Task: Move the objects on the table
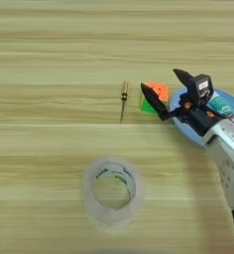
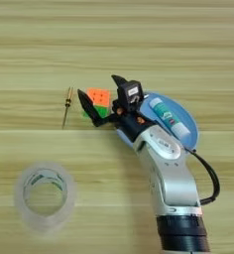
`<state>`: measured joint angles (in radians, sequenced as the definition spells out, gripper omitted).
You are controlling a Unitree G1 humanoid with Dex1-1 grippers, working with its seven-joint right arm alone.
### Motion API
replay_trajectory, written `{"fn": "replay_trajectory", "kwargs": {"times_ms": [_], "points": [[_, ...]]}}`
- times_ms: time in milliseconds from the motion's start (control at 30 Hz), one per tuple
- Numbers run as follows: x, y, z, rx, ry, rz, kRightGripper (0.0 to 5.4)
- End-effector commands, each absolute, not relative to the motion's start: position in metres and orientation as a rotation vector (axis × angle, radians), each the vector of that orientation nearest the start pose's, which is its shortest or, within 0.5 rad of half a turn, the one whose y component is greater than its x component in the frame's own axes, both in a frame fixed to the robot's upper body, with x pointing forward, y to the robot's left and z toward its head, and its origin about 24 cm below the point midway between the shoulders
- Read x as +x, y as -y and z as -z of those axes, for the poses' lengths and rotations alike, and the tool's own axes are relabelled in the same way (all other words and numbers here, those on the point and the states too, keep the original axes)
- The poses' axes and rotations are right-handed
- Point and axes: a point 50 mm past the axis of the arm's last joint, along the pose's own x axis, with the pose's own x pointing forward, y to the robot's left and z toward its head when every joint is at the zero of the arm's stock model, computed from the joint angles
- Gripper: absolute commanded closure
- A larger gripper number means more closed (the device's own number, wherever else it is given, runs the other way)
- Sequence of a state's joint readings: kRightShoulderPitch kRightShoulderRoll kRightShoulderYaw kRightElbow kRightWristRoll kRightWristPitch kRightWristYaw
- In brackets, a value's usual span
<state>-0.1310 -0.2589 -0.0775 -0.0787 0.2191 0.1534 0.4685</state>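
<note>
My right gripper (image 2: 96,84) is open, its two black fingers spread in the air above the small orange and green puzzle cube (image 2: 99,94). One finger hovers over the cube's left front side and the other reaches past its far right corner. The brass-handled screwdriver (image 1: 123,99) lies just left of the cube, pointing toward me. The clear wide tape roll (image 1: 89,193) rests flat at the front left. Behind my wrist, the white-and-teal glue stick (image 2: 169,119) lies on a blue plate (image 2: 181,113).
The wood-grain table (image 1: 49,49) stretches bare across the far side and the left. My silver forearm (image 2: 171,183) comes up from the bottom edge, with a black cable looping on its right side.
</note>
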Motion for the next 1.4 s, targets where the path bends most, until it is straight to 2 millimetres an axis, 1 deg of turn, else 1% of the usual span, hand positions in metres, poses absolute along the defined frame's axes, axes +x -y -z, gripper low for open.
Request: {"fn": "replay_trajectory", "kwargs": {"times_ms": [33, 167, 333, 567, 667, 933, 1167, 1200, 1233, 1400], "points": [[0.290, 0.181, -0.111, -0.127, 0.149, -0.407, 0.04], [0.300, 0.182, -0.106, -0.142, 0.127, -0.386, 0.04], [0.310, 0.176, -0.098, -0.124, 0.089, -0.407, 0.04], [0.326, 0.173, -0.091, -0.098, 0.042, -0.377, 0.04], [0.331, 0.175, -0.087, -0.099, 0.015, -0.345, 0.04], [0.337, 0.176, -0.080, -0.113, -0.015, -0.318, 0.04], [0.338, 0.176, -0.078, -0.116, -0.029, -0.322, 0.04], [0.338, 0.176, -0.078, -0.116, -0.030, -0.323, 0.23], [0.338, 0.176, -0.077, -0.116, -0.030, -0.324, 0.26], [0.338, 0.176, -0.077, -0.115, -0.031, -0.329, 0.84]]}}
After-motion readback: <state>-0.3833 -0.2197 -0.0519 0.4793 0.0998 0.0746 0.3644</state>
